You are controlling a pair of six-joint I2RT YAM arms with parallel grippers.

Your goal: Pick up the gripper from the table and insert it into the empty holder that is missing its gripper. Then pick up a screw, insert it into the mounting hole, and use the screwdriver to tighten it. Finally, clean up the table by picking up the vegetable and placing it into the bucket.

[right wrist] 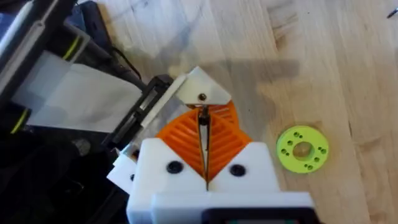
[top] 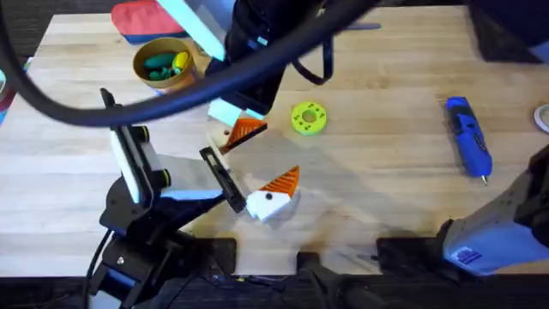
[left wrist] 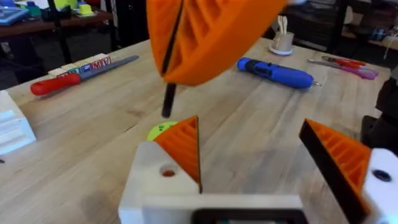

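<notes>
Pale wooden table (top: 386, 197), dim room

text: red letters "MV" | on: small white block (left wrist: 94, 63) beside my red-handled tool (left wrist: 74, 76) | other markings: too blurred for me to read

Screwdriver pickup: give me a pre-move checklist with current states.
1. Screwdriver free on the table, nothing touching it: ok.
2. Right gripper free to grab: not ok, it is shut on a thin dark rod.
3. Left gripper open, with an orange pad on both fingers: ok.
4. Screw in the white mount's hole: not ok, the hole is still empty.
5. Bucket holds green and yellow pieces, cleanup: ok.
</notes>
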